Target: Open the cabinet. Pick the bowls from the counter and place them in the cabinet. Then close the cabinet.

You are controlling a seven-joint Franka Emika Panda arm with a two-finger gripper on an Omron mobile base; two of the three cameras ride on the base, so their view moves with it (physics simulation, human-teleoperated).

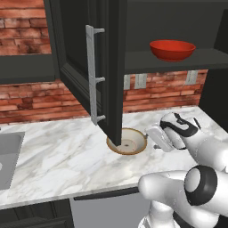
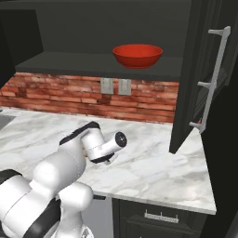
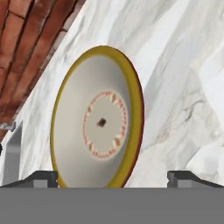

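Observation:
The tan-rimmed bowl (image 1: 133, 143) lies on the white marble counter (image 1: 58, 156), its far left side partly hidden by the edge of the open cabinet door (image 1: 107, 67). My gripper (image 1: 150, 133) hovers low just right of this bowl, pointing at it. In the hand view the bowl (image 3: 98, 122) fills the middle, and my gripper (image 3: 113, 178) is open with one fingertip on each side of the bowl's lower rim. The glossy red bowl (image 1: 172, 50) (image 2: 137, 55) rests on the shelf (image 2: 69, 62) inside the open cabinet. In the right base view my own arm hides the tan bowl.
The open left door with its silver bar handle (image 1: 95, 75) hangs over the counter beside my hand. The right door (image 2: 190, 79) also stands open. A grey sink (image 1: 6, 151) lies far left. Brick wall with outlets (image 1: 133, 81) runs behind. Dark drawers (image 2: 160, 216) sit below.

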